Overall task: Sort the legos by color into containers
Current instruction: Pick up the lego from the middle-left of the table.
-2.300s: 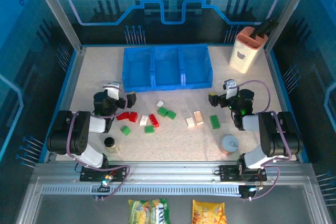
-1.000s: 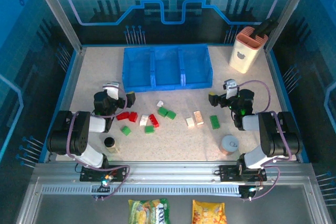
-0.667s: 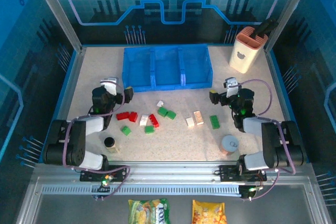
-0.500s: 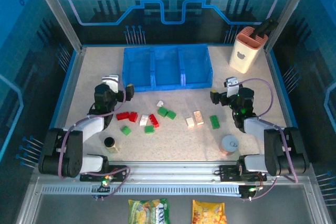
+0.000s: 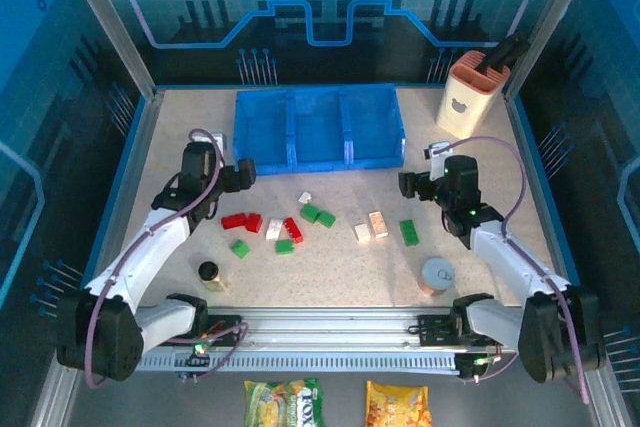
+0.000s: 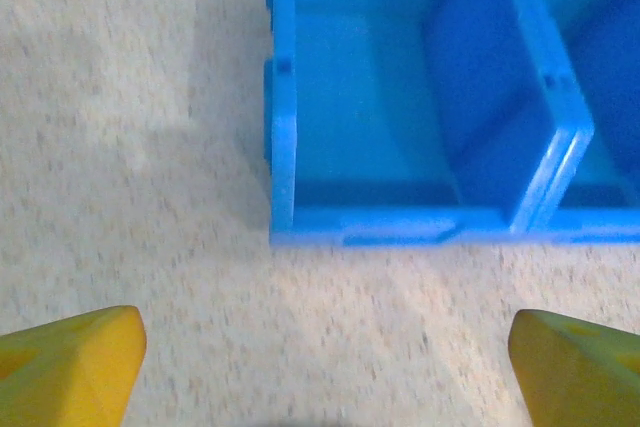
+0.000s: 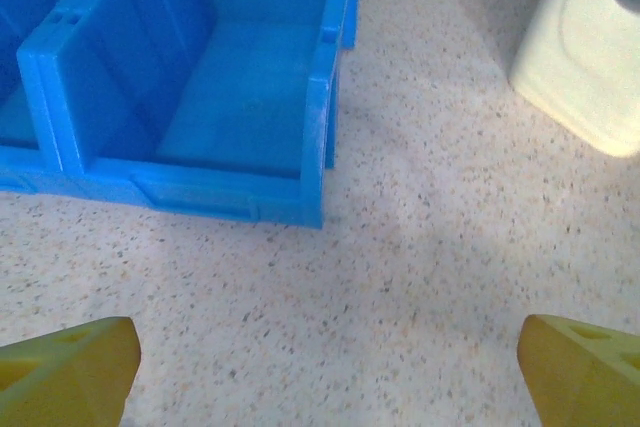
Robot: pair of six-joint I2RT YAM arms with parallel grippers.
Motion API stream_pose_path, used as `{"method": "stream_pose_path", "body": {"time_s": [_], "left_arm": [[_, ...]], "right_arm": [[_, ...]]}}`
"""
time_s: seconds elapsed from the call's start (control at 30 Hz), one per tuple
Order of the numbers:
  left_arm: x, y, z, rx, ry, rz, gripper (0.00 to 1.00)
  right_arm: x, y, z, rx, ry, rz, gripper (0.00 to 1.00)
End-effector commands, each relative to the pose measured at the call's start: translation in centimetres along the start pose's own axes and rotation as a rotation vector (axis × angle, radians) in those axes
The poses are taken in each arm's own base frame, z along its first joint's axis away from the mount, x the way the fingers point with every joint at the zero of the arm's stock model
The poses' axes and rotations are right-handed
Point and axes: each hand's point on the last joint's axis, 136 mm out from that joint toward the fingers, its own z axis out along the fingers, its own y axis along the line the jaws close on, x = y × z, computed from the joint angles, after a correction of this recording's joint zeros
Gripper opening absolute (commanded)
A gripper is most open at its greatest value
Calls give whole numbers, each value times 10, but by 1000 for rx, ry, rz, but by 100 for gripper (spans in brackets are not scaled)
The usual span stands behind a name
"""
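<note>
Item: legos [image 5: 292,230], small studded bricks, loose on the speckled desk [image 5: 330,277] between the two arms, just near of the tray [image 5: 320,163]. Count: three red [image 5: 233,220], five green [image 5: 409,232], four white or cream [image 5: 378,224].
Tray: blue, low, three side-by-side compartments, far centre.
Surroundings: one peach-and-white holder [image 5: 472,95] far right; one silver can [image 5: 437,274] near right; one black cylinder [image 5: 208,271] near left.
The left claw [image 6: 320,367] is spread at the tray's near-left corner. The right claw [image 7: 325,372] is spread at its near-right corner.

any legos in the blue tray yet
No, all three compartments of the blue tray are bare, and the legos lie on the table in front of it.
</note>
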Motion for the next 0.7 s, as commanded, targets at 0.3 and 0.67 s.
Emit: {"method": "stream_pose_path", "body": {"time_s": [0.3,0.67], "left_arm": [[93,-31,-35,97,496,-2,76],[125,-29,-27,11,612,48,60]], "right_arm": [[10,18,-37,-33,179,122,92],[12,10,-53,24,186,125,92]]}}
